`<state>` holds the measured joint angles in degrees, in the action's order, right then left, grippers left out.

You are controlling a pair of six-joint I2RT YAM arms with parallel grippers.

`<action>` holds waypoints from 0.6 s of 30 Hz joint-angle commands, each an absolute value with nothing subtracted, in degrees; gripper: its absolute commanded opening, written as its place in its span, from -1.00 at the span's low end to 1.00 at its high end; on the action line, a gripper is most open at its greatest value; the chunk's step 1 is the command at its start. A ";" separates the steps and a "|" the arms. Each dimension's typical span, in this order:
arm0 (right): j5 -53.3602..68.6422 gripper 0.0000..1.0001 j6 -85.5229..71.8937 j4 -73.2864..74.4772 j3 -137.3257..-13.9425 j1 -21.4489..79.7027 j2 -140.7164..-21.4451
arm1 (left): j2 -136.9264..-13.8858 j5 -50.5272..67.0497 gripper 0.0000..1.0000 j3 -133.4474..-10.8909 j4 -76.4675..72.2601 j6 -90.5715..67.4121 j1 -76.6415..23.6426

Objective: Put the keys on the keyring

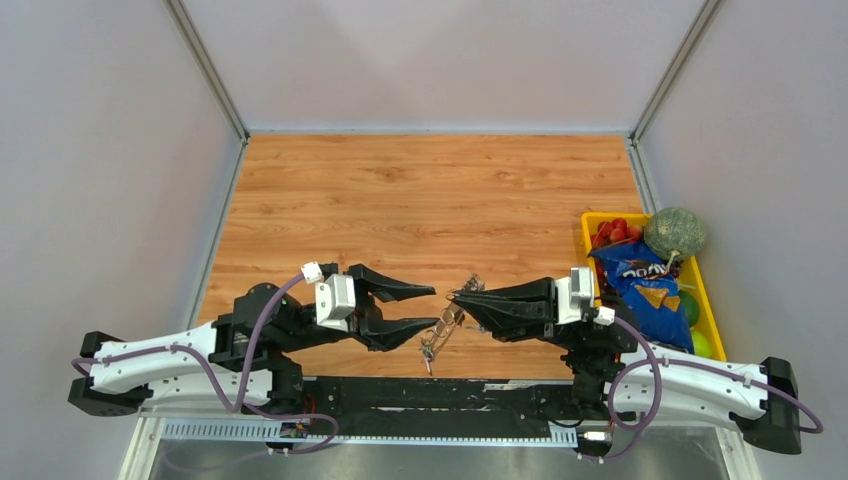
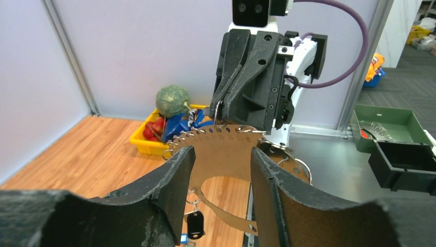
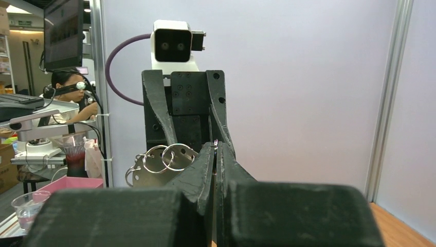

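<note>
Top view: your left jaws stand part-open over the near edge of the bench. Their tips face the right jaws, which are closed to a point. The keyring sits between the two sets of tips, with the keys dangling from it toward the arm bases.

Left wrist view: the keyring shows as a thin, flat brownish arc with holes along its rim. It spans the gap between your left fingers; contact cannot be confirmed. The right jaws pinch its top edge, and a dark-headed key hangs beneath.

Right wrist view: the right jaws are clamped on the keyring's thin edge. Small rings lie just left of them.
</note>
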<state>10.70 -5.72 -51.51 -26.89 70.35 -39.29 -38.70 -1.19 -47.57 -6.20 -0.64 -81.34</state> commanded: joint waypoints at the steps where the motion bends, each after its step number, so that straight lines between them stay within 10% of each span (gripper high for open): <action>1: 13.13 -1.00 -5.27 -57.42 -28.38 71.11 -39.53 | -39.15 1.17 0.06 -46.95 -12.90 -2.63 -81.47; 18: 14.64 -1.00 -4.86 -56.53 -29.54 71.70 -40.55 | -41.32 3.18 -0.18 -47.24 -14.90 -2.79 -81.47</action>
